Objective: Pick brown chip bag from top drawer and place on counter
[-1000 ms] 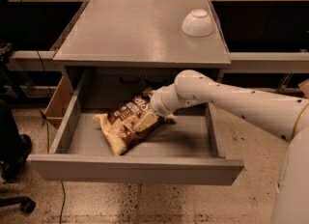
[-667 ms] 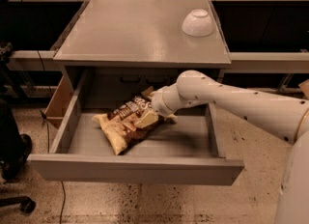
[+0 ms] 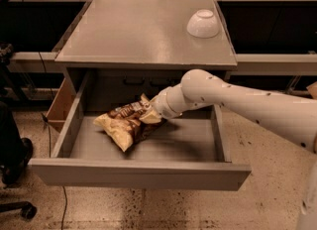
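Item: crinkly dark brown chip bag (image 3: 125,125), lay inside open grey top drawer (image 3: 138,174). Gripper (image 3: 151,113) sat at bag's right corner; jaws had just closed on it. Risk: weak corner hold slipping, bag snagging flat grey counter (image 3: 138,30) edge overhead.

Lab-like room, speckled floor (image 3: 257,209), grey counter (image 3: 143,30), gripper (image 3: 148,115) in top drawer (image 3: 138,174)

In top drawer (image 3: 138,173): chip bag (image 3: 124,126) lying left of centre, end effector (image 3: 150,115) sitting at its right end; bowl (image 3: 203,23) resting on desk (image 3: 133,30) behind.
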